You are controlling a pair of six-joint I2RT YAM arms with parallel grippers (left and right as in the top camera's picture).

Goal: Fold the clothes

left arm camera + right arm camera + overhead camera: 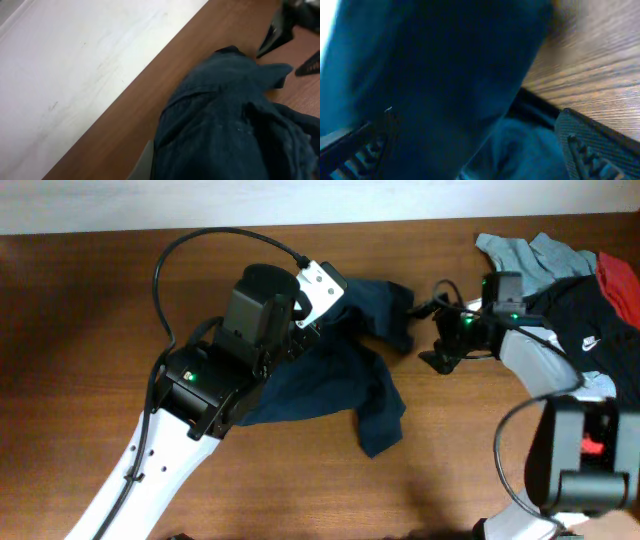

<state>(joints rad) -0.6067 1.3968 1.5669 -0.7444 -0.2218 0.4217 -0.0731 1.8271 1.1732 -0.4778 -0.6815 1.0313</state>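
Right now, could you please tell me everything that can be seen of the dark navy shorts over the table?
The navy shorts are plain dark blue cloth, crumpled and not folded, hanging from the left tool over the brown wooden table. One end stretches to the right and reaches between the spread fingers of the open right tool. Another end points toward the near side. In the overhead view the left arm covers the left part of the shorts.
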